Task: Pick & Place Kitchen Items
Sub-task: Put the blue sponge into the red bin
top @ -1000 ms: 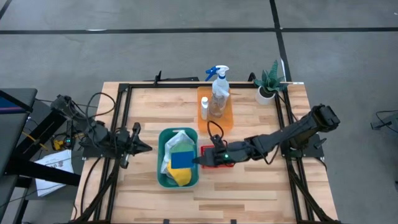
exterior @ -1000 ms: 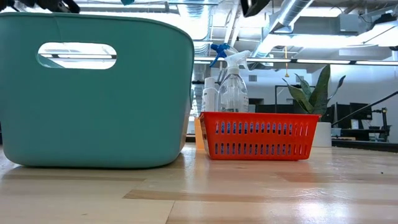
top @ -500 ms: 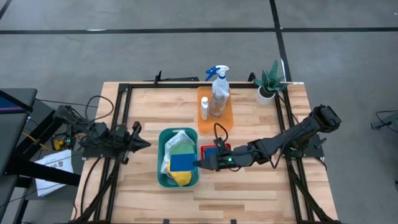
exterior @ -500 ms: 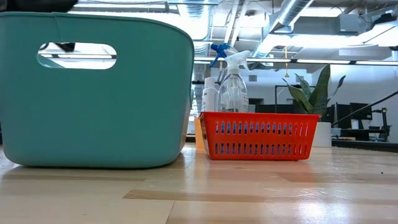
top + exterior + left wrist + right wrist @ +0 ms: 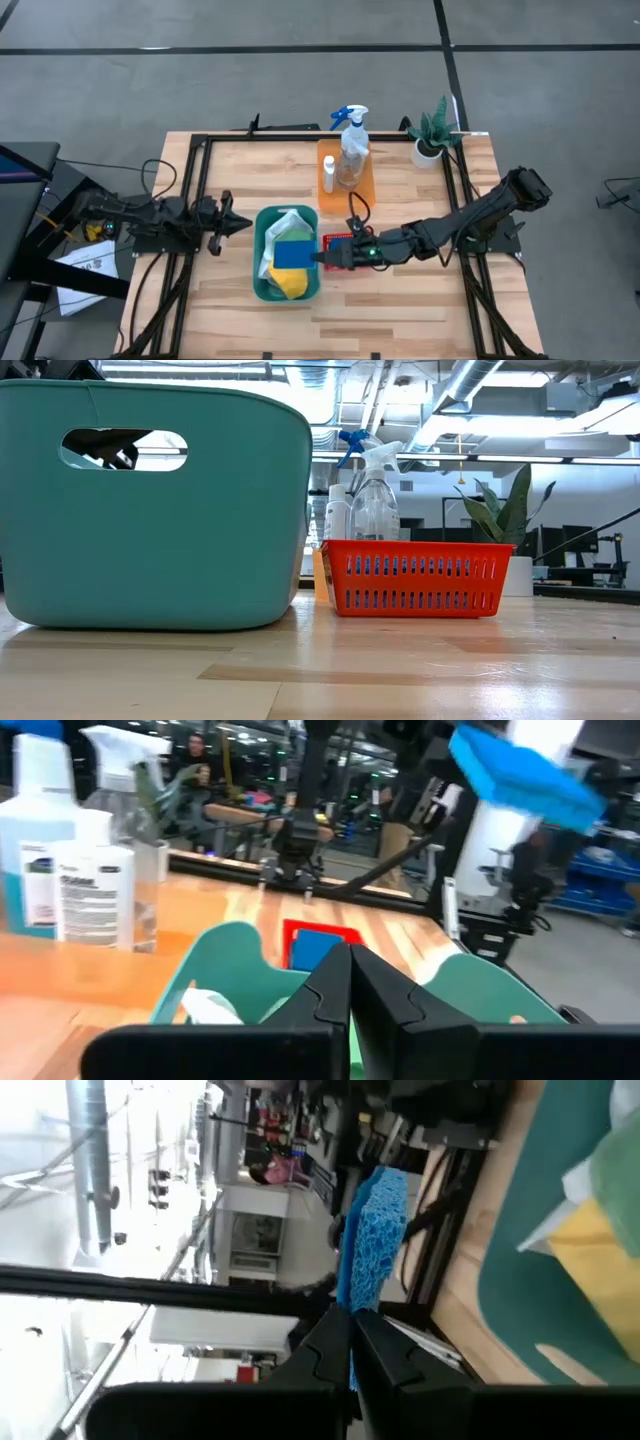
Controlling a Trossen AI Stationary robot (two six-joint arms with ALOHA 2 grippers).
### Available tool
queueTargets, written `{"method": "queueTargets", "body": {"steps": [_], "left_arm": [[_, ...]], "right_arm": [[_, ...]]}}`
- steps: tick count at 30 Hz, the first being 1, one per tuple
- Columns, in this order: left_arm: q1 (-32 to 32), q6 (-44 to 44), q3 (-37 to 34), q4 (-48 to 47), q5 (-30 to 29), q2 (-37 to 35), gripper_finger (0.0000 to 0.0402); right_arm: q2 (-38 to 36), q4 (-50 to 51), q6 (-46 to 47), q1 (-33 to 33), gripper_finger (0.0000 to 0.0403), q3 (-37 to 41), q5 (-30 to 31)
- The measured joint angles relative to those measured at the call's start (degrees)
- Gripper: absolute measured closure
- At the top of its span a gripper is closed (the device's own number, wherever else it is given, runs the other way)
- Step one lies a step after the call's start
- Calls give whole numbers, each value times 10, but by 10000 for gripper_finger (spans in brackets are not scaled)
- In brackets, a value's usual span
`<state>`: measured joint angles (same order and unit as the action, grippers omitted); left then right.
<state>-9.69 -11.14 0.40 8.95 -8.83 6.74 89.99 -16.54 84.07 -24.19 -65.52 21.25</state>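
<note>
Blue sponge (image 5: 293,256) clamped in right gripper (image 5: 318,258)

Industrial workshop or lab: exposed ceiling ducts (image 5: 470,400), grey concrete floor (image 5: 250,90) and a framed wooden table (image 5: 400,300).

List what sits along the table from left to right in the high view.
Left claw → teal bin holding cloths → right claw gripping a blue sponge → red basket → green plant.
</note>
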Motion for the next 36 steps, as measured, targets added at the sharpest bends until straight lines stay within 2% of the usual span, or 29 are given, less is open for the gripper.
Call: {"method": "queueTargets", "body": {"steps": [7,12,17,25,30,36], "left_arm": [[120,18,0,1,176,0,401],[163,18,0,6,226,0,401],[149,-10,0,45,225,0,401],[106,15,0,22,165,0,401],[96,13,0,-1,161,0,401],[96,-47,0,-17,159,1,400]], "right_arm": [[2,2,-5,-6,403,1,6],[2,1,-15,-9,403,1,10],[2,2,-23,-13,403,1,12],[-5,15,-25,-13,403,1,12],[-18,75,-13,-12,403,1,9],[-31,149,-2,-11,403,1,-3]]}}
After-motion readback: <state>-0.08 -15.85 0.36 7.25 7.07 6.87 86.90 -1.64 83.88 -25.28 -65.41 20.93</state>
